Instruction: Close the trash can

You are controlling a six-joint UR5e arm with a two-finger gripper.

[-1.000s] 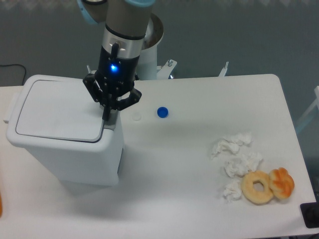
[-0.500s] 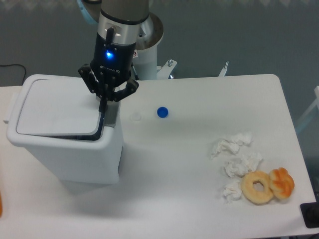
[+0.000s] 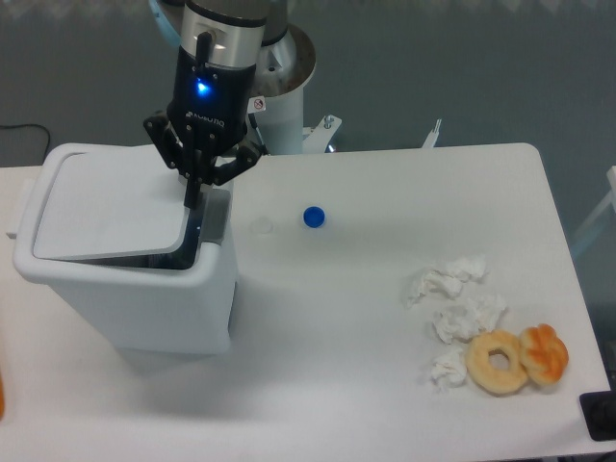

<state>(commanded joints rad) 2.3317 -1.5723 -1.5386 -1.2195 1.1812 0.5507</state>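
1. A white tabletop [image 3: 385, 318] is seen from above by a fixed camera.
2. A large white bin [image 3: 135, 289] is placed at the left side of the tabletop.
3. Its flat lid [image 3: 111, 207] is tilted, with the right edge raised, so a dark gap is seen along the front and right rim.
4. The pincer [image 3: 192, 199] is positioned over the lid's right edge, hanging from the arm (a blue light glows on its body).
5. The fingers are drawn together into one narrow tip at that edge; whether the lid is actually clamped cannot be told.
6. A small blue cap [image 3: 313, 217] is set right of the bin, well apart from it.
7. Crumpled white tissues [image 3: 457, 308] are scattered toward the right front of the tabletop.
8. A doughnut [image 3: 498, 362] is laid just right of the tissues, touching an orange pastry [image 3: 545, 352].
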